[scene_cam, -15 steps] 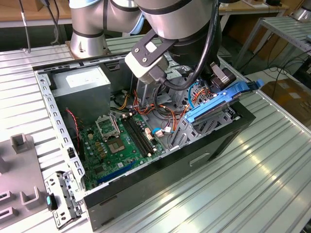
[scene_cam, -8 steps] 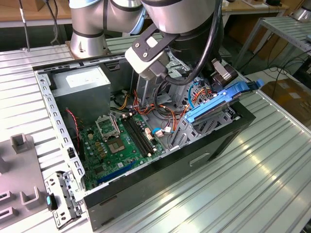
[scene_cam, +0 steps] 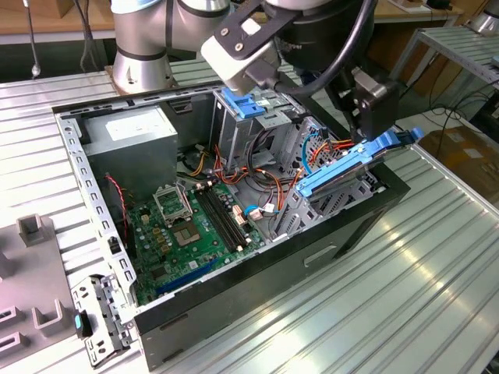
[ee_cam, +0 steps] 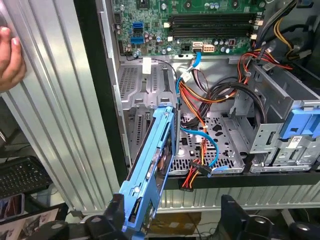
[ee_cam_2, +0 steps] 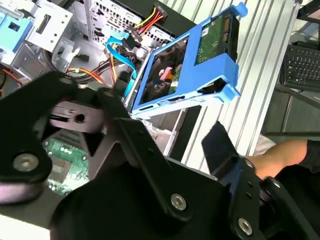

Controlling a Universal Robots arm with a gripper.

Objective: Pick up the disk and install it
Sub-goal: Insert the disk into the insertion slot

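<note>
One disk [scene_cam: 355, 162], in light blue carrier rails, lies tilted at the corner of the open PC case [scene_cam: 234, 310] on the exterior view's right. Its low end is down in the drive bay. Its high end sticks out over the case wall & above the ribbed metal bench [scene_cam: 421, 288]. It is not flat in the bay.

The hand [scene_cam: 374, 117] hangs just above the high end. In the first wrist view the hand [ee_cam: 172, 202] is released: its two black fingers [ee_cam: 116, 212] stand wide apart. The disk [ee_cam: 152, 160] has its near end between them, close by one finger and well apart from the other. If it touches the near one I cannot tell. The hand grasps nothing. In the second wrist view the disk [ee_cam_2: 185, 65] shows its green circuit-board side, w/ a clear gap to the nearest finger.

Labels: the grey PSU box [scene_cam: 129, 132] carries a white label on top, but I cannot read the print. A small white sticker [ee_cam: 295, 141] w/ dark print sits on the metal cage [ee_cam: 272, 130] below the fixed blue bracket [ee_cam: 302, 122]; also not readable. The green mobo [scene_cam: 187, 226] has white markings near the RAM slots [ee_cam: 210, 21], and I cannot read them.

Orange, red, yellow & blue cables [ee_cam: 205, 145] run across the case floor. A person's fingers [ee_cam: 10, 52] are at the bench's edge, and a black keyboard [ee_cam: 22, 175] lies beyond that edge.
</note>
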